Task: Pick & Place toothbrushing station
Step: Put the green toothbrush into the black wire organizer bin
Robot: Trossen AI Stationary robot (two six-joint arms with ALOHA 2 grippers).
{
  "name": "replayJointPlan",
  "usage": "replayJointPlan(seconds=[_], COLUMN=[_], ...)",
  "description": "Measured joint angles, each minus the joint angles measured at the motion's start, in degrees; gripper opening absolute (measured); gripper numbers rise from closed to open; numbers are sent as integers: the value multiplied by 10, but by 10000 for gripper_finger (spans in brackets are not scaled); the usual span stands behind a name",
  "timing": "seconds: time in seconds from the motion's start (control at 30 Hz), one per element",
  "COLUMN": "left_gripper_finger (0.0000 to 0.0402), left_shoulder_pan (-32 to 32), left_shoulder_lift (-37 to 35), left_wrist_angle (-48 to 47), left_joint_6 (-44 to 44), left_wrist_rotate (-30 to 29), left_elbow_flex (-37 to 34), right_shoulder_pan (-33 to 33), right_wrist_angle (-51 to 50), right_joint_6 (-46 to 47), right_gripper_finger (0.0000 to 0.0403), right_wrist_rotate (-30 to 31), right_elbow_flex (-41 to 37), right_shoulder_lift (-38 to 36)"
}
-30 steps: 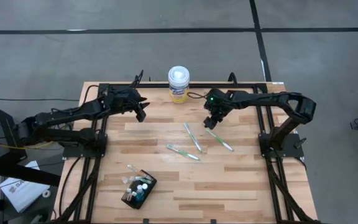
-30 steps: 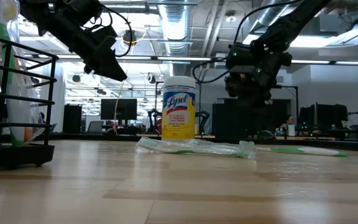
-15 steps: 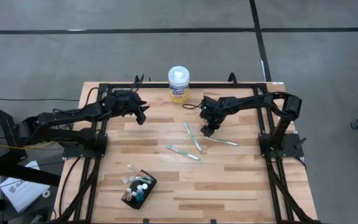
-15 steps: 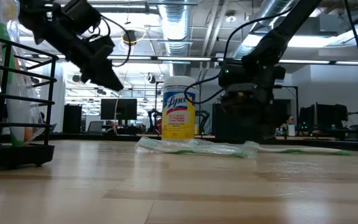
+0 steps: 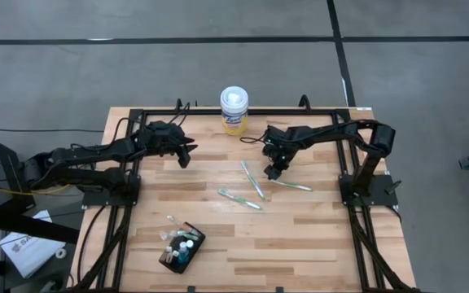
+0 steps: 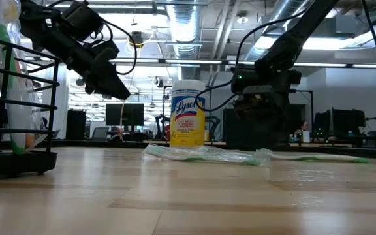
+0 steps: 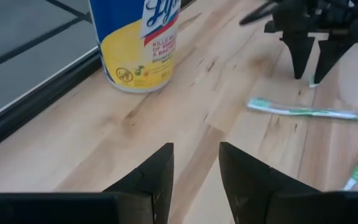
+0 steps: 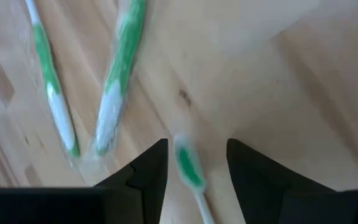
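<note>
The right claw (image 5: 273, 172) hangs low over the pale wooden worktop (image 5: 316, 236), fingers parted and empty, straddling the head end of a loose green-and-white toothbrush (image 5: 290, 185); the step in hand looks like picking that brush up, so the claw should settle squarely over the handle before closing. The small black slotted toothbrushing station (image 5: 181, 247) sits well apart, near the worktop's front edge. The left claw (image 5: 184, 155) waits, partly open and empty, near the yellow-labelled, white-lidded wipes canister (image 5: 234, 111).
</note>
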Motion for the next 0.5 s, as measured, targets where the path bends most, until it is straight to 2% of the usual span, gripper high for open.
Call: replayJointPlan(seconds=[0.27,0.5], left_gripper_finger=[123,123], left_shoulder_pan=[0,0], left_shoulder_lift=[0,0], left_wrist_angle=[9,14], left_joint_6=[-5,-15], left_wrist_rotate=[0,-2], left_elbow_flex=[0,0], right_shoulder_pan=[6,10], right_wrist_angle=[-9,-25], right_joint_6=[-33,-66], right_gripper_finger=[175,137], right_wrist_rotate=[-21,-16], right_elbow_flex=[0,-3], right_shoulder_lift=[-1,-2])
